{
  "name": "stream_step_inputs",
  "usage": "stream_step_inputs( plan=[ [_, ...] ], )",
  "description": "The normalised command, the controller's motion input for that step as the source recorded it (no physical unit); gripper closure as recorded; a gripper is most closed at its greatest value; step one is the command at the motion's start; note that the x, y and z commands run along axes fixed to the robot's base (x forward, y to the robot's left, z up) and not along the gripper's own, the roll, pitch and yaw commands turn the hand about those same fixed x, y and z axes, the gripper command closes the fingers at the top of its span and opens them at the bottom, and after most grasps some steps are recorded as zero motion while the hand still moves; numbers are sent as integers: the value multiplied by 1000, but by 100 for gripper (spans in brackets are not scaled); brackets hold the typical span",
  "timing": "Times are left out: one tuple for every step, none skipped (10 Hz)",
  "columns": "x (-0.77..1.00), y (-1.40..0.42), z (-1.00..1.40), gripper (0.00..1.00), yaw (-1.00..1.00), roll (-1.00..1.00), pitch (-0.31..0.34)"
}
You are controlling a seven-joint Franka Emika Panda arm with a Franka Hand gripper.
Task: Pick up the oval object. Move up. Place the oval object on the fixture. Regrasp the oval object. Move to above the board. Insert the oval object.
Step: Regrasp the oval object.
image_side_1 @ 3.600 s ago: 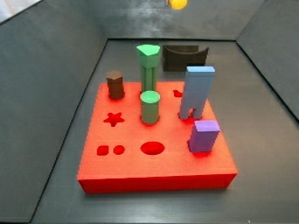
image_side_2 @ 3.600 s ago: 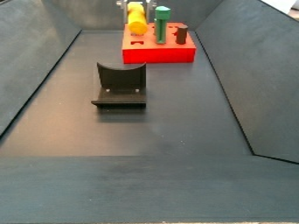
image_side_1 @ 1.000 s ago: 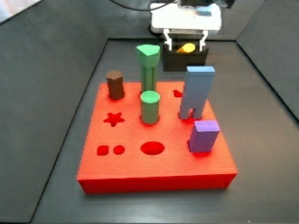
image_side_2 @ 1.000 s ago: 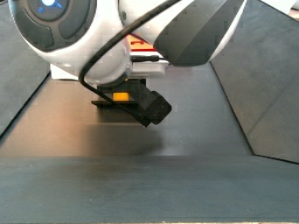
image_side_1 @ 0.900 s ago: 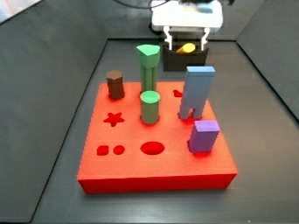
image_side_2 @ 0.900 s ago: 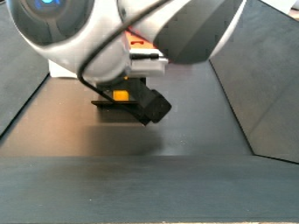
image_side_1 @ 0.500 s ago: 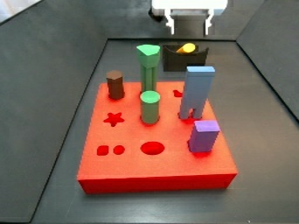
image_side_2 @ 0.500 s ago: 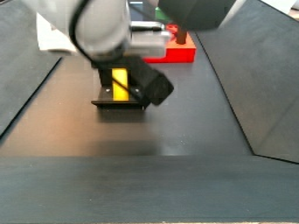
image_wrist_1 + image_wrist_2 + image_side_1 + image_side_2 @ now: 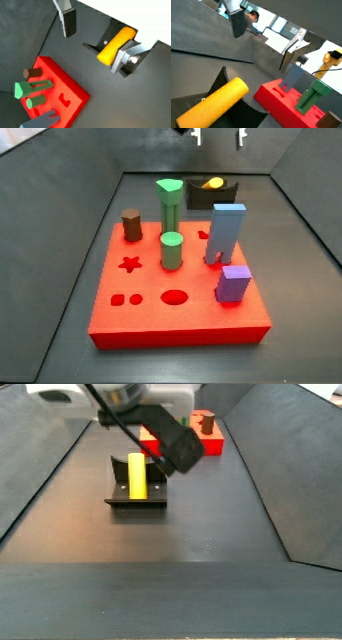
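Observation:
The oval object (image 9: pixel 135 474), a long yellow-orange peg, leans at a slant in the curved top of the dark fixture (image 9: pixel 136 498). In a side view only its end (image 9: pixel 213 182) shows on the fixture (image 9: pixel 201 196), behind the red board (image 9: pixel 174 298). My gripper (image 9: pixel 219 138) is open and empty, straight above the fixture. In both wrist views the oval object (image 9: pixel 115 45) (image 9: pixel 218 102) lies well below the spread fingers (image 9: pixel 67 20) (image 9: pixel 238 22), touching neither. The board (image 9: pixel 63 92) lies beside the fixture.
The board holds two green pegs (image 9: pixel 171 250), a brown peg (image 9: pixel 131 224), a tall blue block (image 9: pixel 227 230) and a purple block (image 9: pixel 234 283). Its star, oval and small square holes (image 9: pixel 174 297) are open. Dark sloping walls (image 9: pixel 40 474) enclose the floor.
The gripper held the oval object down at the fixture. It has let go, opened and risen; the peg stays on the fixture.

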Motion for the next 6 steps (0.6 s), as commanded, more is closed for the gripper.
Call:
stream_step_inputs(
  plan=[
    [-108, -819, 898, 0, 24, 1000, 58],
    [-121, -692, 784, 0, 23, 1000, 47],
    [-131, -595, 673, 0, 22, 1000, 40],
    [-99, -336, 348, 0, 21, 1000, 33],
    [-68, -163, 136, 0, 21, 1000, 32],
    [-35, -59, 24, 0, 21, 1000, 32]
  ],
)
